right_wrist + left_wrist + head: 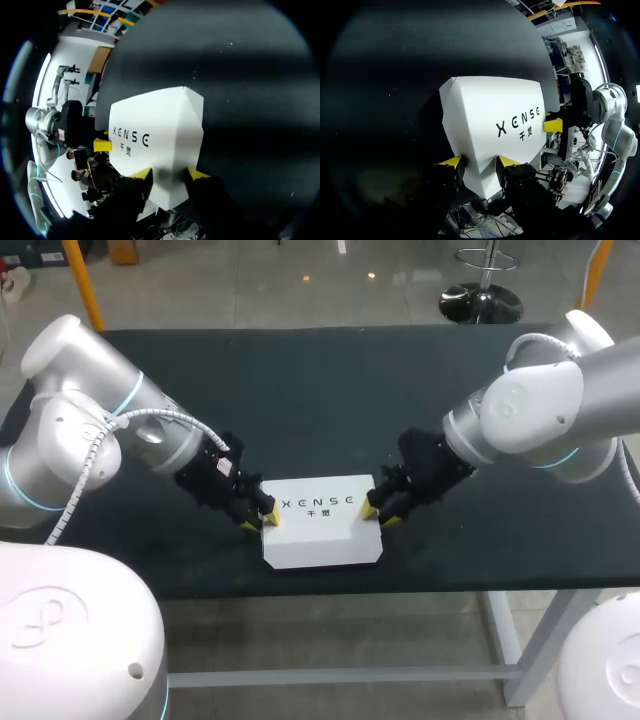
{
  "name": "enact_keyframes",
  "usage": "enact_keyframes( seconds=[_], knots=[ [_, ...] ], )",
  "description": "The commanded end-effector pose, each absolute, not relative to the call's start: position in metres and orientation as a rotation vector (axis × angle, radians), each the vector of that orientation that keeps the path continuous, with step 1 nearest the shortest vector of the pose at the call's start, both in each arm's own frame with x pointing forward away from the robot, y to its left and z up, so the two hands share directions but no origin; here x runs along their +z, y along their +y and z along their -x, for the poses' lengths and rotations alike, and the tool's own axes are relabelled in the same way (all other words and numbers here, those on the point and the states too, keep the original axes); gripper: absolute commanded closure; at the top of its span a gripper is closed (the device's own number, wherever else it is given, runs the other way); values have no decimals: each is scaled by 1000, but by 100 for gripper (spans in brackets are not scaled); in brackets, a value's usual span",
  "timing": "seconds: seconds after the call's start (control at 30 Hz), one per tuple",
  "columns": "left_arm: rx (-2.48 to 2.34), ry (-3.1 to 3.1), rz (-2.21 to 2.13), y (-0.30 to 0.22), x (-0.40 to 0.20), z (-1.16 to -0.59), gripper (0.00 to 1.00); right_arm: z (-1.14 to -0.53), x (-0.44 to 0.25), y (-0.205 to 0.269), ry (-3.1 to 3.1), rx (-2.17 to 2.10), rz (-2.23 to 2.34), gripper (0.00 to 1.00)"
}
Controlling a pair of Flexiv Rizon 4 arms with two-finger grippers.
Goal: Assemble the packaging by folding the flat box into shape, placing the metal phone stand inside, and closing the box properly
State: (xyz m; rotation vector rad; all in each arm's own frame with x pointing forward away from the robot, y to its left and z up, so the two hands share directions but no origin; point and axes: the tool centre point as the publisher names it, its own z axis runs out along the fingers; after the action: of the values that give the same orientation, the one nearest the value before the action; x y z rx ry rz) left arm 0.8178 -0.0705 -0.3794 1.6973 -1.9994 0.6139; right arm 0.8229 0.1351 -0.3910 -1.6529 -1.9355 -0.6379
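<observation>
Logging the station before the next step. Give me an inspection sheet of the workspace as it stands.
Surface: dark table.
Job's things: white box near the table's front edge, between both grippers; metal phone stand, nothing seen.
Clutter: nothing seen.
Grippers: left gripper shut on the box's left end; right gripper shut on its right end.
Cables: ribbed hose along the left arm; none on the table.
Surroundings: nothing seen reaching over the table.

White flat cardboard box (320, 540) lies on the dark table (330, 390), near the front edge, roughly mid-width. My left gripper (261, 518) is at the box's left end and my right gripper (378, 512) at its right end. Each end is pinched between that gripper's fingers. The grippers face each other across the box.
</observation>
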Motion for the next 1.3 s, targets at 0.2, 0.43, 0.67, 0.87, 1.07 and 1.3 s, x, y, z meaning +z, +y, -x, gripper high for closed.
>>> enact_keyframes(
  seconds=[0.2, 0.43, 0.67, 0.87, 1.07, 1.3],
  knots=[
    [551, -1993, -1692, -77, -375, -824, 55, -826, -387, 141, -1921, -619, 1646, 54],
    [531, -1981, -1690, -77, -373, -824, 55, -827, -384, 141, -1913, -601, 1648, 54],
    [519, -1972, -1692, -75, -373, -824, 55, -828, -383, 140, -1908, -585, 1651, 53],
    [509, -1968, -1689, -73, -373, -824, 54, -828, -383, 140, -1907, -579, 1654, 53],
    [499, -1967, -1689, -73, -370, -823, 53, -829, -381, 139, -1907, -570, 1651, 53],
    [464, -1956, -1682, -74, -365, -823, 54, -830, -377, 139, -1897, -545, 1642, 53]
  ],
)
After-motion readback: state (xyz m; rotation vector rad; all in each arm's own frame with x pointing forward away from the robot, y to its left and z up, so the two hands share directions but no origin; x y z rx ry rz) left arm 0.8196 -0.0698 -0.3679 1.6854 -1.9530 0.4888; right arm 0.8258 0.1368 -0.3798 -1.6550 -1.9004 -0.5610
